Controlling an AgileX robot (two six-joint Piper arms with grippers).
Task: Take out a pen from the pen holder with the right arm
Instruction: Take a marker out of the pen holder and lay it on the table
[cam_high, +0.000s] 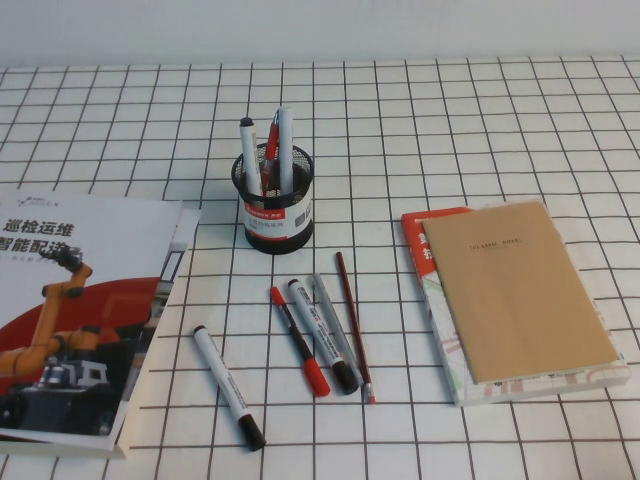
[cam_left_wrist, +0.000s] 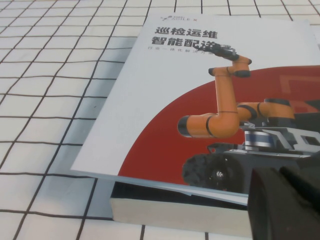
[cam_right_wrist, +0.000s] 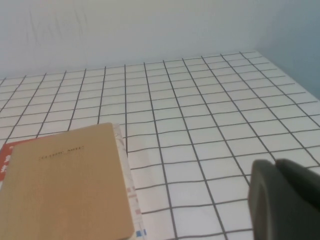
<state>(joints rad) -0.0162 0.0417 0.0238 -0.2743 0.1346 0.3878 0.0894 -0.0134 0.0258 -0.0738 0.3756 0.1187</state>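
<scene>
Nearest the robot, left side: the left gripper (cam_left_wrist: 285, 202) hangs over the near edge of the robot manual (cam_left_wrist: 190, 100). Only a dark chunk of it shows, so can't tell if it's released or clenched.

Near right: the right gripper (cam_right_wrist: 286, 197) is over bare grid cloth, to the right of the tan notebook (cam_right_wrist: 62, 182). It's clenched shut and well apart from the pen holder.

Next out, mid-table, are five loose sticks lying flat.
- The loose marker (cam_high: 228, 387) sits alone on the left.
- The red-ended pen (cam_high: 298, 340), fat marker (cam_high: 322, 335), grey pen (cam_high: 336, 322) and dark red pencil (cam_high: 354, 325) are packed side by side at roughly the same angle.
- All five lie between the near edge and the holder.

The notebook tops a stack with a red-covered book (cam_high: 422, 228) underneath. The stack lies right of the loose pens, between the right gripper's side and the holder.

Farther out: the pen holder (cam_high: 275, 215), a black mesh cup with a white label, stands upright centre-left on the table (cam_high: 480, 120). It's just beyond the loose pens and right of the manual's far corner. Standing in it are the black-capped marker (cam_high: 249, 155), red pen (cam_high: 271, 145) and white marker (cam_high: 285, 150), tops clear of the rim. Beyond that, grid cloth runs to the wall (cam_high: 300, 30).

View differences:
- Only the high view shows the holder and the pens.
- The left wrist view gives the manual cover and cloth.
- The right wrist view gives the notebook, a sliver of red cover, the far grid and the wall.
- Each gripper shows only in its own wrist view.
</scene>
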